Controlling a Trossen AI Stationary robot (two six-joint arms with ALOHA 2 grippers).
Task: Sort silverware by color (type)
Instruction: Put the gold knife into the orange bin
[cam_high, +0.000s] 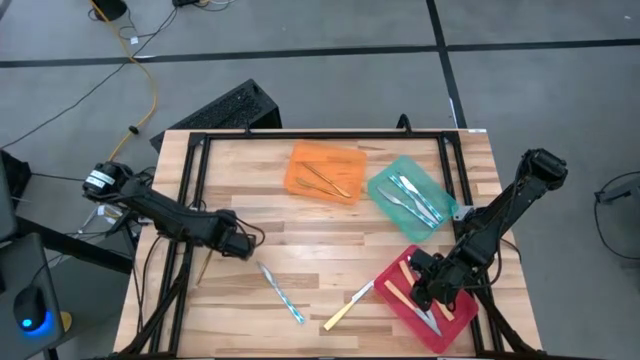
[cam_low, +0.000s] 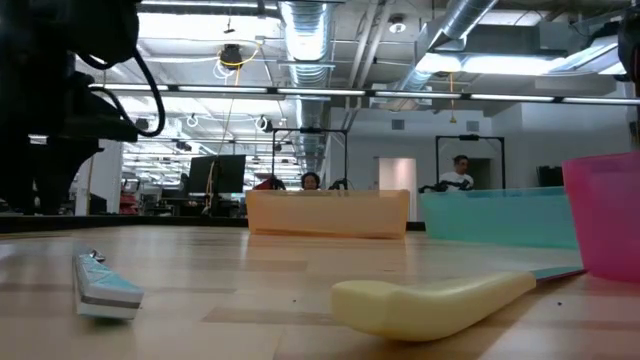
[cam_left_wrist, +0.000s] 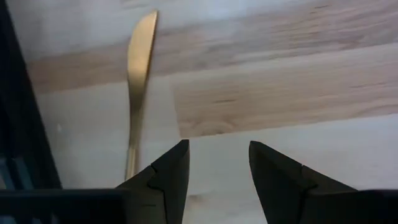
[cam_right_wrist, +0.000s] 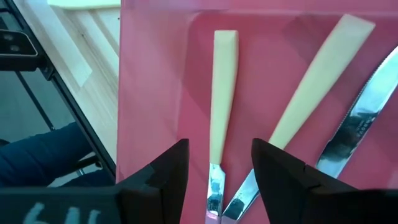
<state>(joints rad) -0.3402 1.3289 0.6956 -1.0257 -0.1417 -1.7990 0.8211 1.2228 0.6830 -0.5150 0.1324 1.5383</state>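
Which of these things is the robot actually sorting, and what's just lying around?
Part of the job:
gold knife
blue-handled utensil
yellow-handled knife
orange tray
green tray
red tray

Just lying about:
computer mouse
cables

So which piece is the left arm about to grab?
Probably the gold knife. Find the wooden table's left edge by the black frame; the knife lies just beyond the left arm's open fingers. It is all gold; the other loose pieces have coloured handles.
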